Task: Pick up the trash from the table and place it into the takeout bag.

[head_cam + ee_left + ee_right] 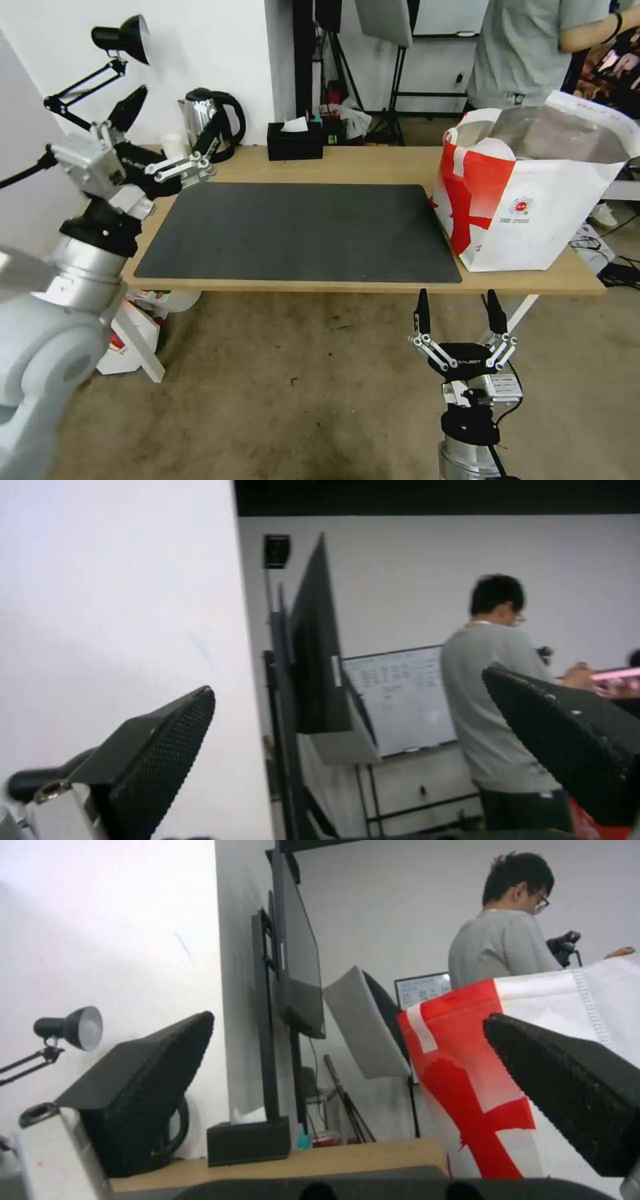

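The right end effector (pixel 459 313) hangs spread below the tabletop's (pixel 373 163) near edge, holding nothing. The left end effector (pixel 170 127), also spread and empty, hovers over the far left corner. The takeout bag (pixel 527 193) stands open at the right end.

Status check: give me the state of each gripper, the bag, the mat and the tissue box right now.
Left gripper: open, holding nothing, raised over the table's far left corner.
Right gripper: open, holding nothing, below the table's near edge, in front of the bag.
Takeout bag: upright at the table's right end, mouth open, a white round item inside.
Mat: flat, bare.
Tissue box: upright at the back edge, a tissue sticking out.
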Controlling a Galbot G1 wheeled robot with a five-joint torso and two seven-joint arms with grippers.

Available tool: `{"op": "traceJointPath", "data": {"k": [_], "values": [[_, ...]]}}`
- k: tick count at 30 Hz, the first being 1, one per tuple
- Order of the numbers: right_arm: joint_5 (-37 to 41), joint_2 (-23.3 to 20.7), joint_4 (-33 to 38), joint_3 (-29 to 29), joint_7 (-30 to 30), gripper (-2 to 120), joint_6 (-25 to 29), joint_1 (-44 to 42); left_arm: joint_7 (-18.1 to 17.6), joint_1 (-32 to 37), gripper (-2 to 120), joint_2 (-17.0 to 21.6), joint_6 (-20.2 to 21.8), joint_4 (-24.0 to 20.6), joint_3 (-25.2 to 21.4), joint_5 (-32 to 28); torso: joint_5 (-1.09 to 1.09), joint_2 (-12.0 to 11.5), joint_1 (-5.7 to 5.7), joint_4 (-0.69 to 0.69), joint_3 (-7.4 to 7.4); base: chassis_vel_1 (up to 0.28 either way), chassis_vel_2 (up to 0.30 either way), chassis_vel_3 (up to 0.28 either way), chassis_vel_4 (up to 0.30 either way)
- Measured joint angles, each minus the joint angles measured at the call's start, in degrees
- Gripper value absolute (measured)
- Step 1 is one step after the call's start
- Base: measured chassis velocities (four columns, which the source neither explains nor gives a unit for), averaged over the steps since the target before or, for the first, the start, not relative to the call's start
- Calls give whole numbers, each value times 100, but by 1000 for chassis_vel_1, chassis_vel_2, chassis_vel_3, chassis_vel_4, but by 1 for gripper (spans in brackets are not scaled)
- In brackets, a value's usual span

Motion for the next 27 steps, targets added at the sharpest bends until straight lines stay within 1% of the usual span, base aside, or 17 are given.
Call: {"op": "traceJointPath", "data": {"k": [2,3,5,6,9,10,13,14,15,18,19,22,27], "values": [[0,0,0,0,0,100,0,0,-5,198,100,-154,-75,-64,-80,100,0,0,0,0,0,0,0,0,0],[0,0,0,0,0,100,0,0,-5,198,100,-154,-75,-64,-80,100,0,0,0,0,0,0,0,0,0],[0,-1,0,0,0,100,0,0,-8,592,100,-510,-234,-178,-226,319,0,0,-1,2,0,0,0,0,0],[0,-1,0,0,0,100,0,0,-8,592,100,-510,-234,-178,-226,319,0,0,-1,2,0,0,0,0,0],[0,0,0,1,0,100,0,0,-14,1101,100,-1013,-610,-208,-352,696,0,0,0,1,0,0,0,0,0],[0,0,0,1,0,100,0,0,-14,1101,100,-1013,-610,-208,-352,696,0,0,0,1,0,0,0,0,0],[0,0,0,0,0,100,0,0,-17,1470,100,-1434,-927,-190,-354,1039,0,0,0,1,0,0,0,0,0],[0,-1,0,0,0,100,0,0,-16,1552,100,-1523,-974,-167,-330,1126,0,0,0,1,0,0,0,0,0],[0,-1,0,0,0,100,0,0,-16,1552,100,-1523,-974,-167,-330,1126,0,0,0,1,0,0,0,0,0],[0,-1,0,0,0,100,0,0,5,1734,100,-1752,-1135,-69,-180,1331,0,0,-1,1,0,0,0,0,0],[0,-1,0,0,0,100,0,0,5,1734,100,-1752,-1135,-69,-180,1331,0,0,-1,1,0,0,0,0,0],[0,-1,0,0,0,100,0,0,123,1908,100,-1956,-1315,59,47,1509,-1,0,0,1,0,0,0,0,0],[0,-1,0,0,0,100,0,0,166,2044,100,-2037,-1478,165,219,1644,-1,0,0,0,0,0,0,0,0]]}}
